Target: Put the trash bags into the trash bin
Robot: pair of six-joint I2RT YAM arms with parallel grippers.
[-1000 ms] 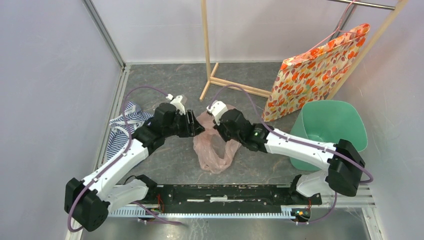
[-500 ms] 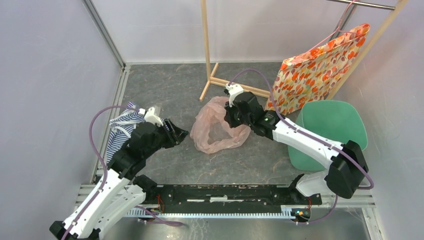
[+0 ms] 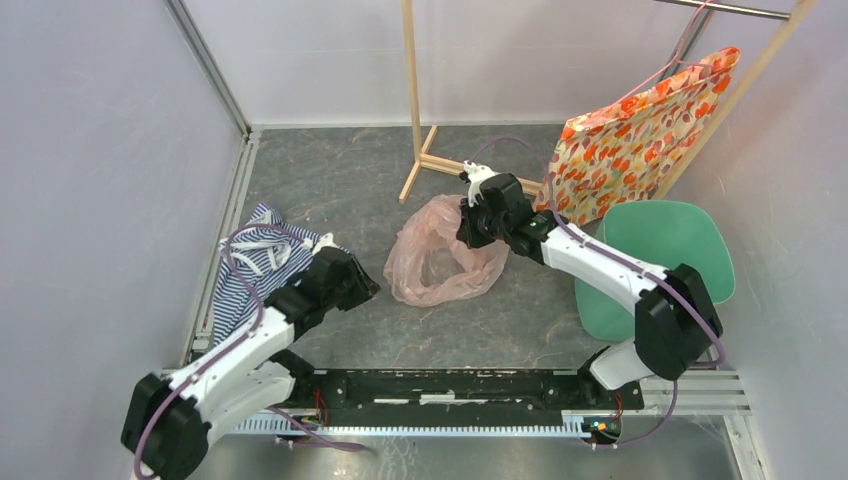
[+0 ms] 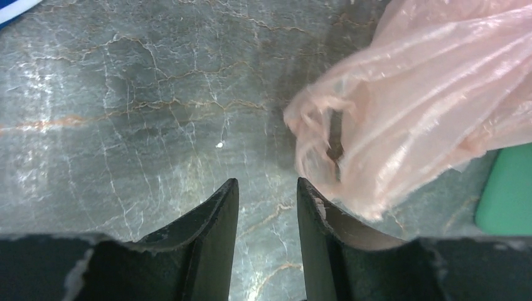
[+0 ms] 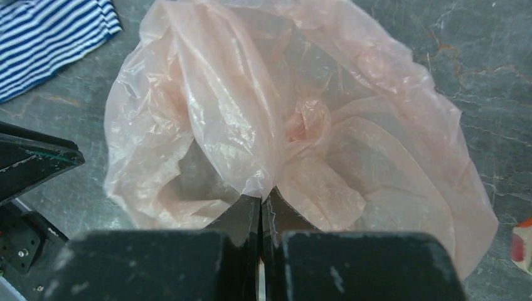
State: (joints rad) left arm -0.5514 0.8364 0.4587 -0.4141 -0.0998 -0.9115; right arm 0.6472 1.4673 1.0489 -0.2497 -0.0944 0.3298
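Striped cloth left of pink bag, floral bag behind green bin

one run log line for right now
left hand: open, empty, beside trash bag | right hand: shut on trash bag | trash bag: outside trash bin

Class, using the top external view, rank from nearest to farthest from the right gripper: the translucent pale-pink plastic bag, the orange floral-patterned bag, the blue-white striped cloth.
1. Translucent pale-pink plastic bag: pinched in the right gripper.
2. Orange floral-patterned bag: just to its right.
3. Blue-white striped cloth: far left.
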